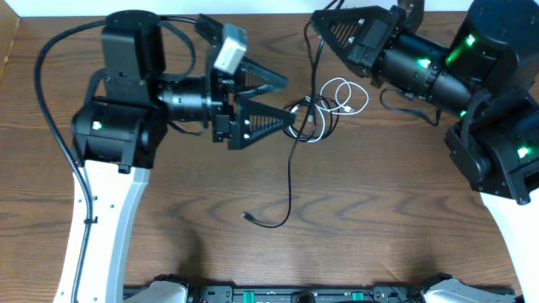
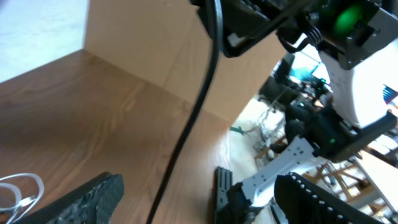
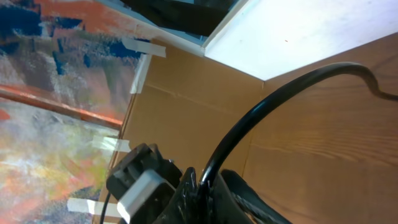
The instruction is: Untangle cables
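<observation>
The cables (image 1: 316, 116) lie tangled at the centre of the table (image 1: 379, 219). The white cable (image 1: 344, 94) loops at the far right of the tangle. The first black cable (image 1: 290, 177) trails toward the near edge, its plug end free. The second black cable (image 3: 280, 92) rises to the right gripper (image 3: 208, 193), which is clamped on it. The left gripper (image 1: 290, 99) stands just left of the tangle, jaws wide, holding nothing.

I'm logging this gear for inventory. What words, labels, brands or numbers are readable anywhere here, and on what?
None can be read.
A small blue and red mark on the white arm housing, left wrist view: too blurred to read.
The tape strips, right wrist view: no writing shows.
</observation>
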